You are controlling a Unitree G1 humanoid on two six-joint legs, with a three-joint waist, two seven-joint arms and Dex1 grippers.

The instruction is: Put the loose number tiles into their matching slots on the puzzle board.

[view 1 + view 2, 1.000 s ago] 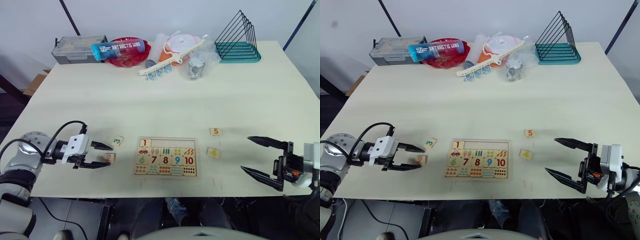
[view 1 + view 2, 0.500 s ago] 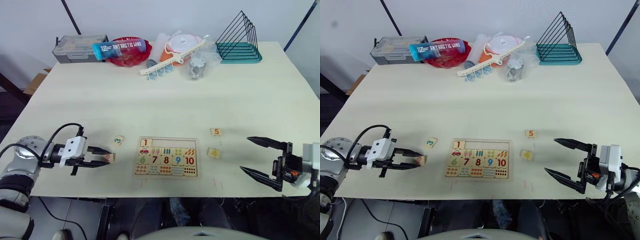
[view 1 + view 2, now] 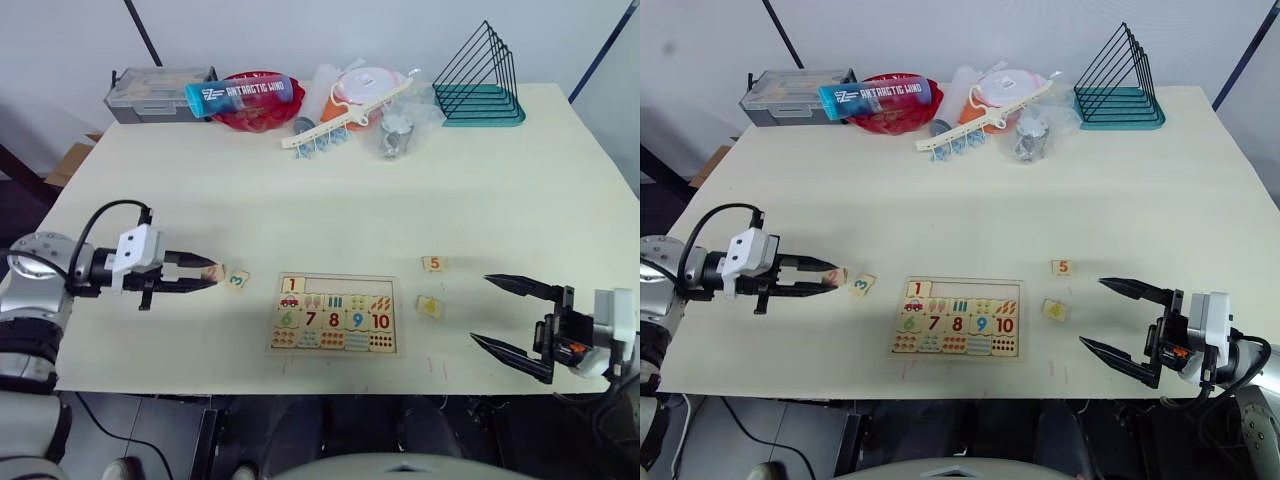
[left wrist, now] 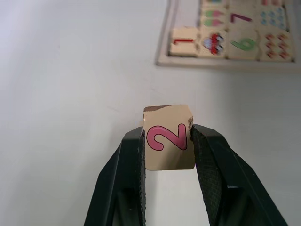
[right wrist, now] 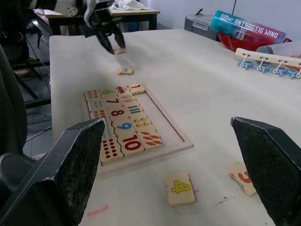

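Note:
The puzzle board (image 3: 335, 314) lies near the table's front edge, with tile 1 (image 3: 291, 285) seated in the leftmost slot (image 4: 182, 41); the other slots (image 3: 345, 285) along its far edge stand bare. My left gripper (image 3: 207, 279) is shut on tile 2 (image 4: 168, 137), held above the table left of the board. Tile 3 (image 3: 237, 280) rests just right of those fingertips. To the right of the board lie tile 5 (image 3: 433, 264) and tile 4 (image 3: 429, 306). My right gripper (image 3: 508, 317) hovers open at the front right, beyond tile 4 (image 5: 180, 188).
Along the far edge stand a grey box (image 3: 158, 92), a blue bottle (image 3: 243, 93) over a red bowl (image 3: 250, 115), a white clip rack (image 3: 340, 120), plastic-wrapped items (image 3: 395, 125) and a teal wire rack (image 3: 480, 85).
My left gripper closed on tile 2, lifted it off the table and carried it up and slightly back beside tile 3. The right gripper shifted slightly left.

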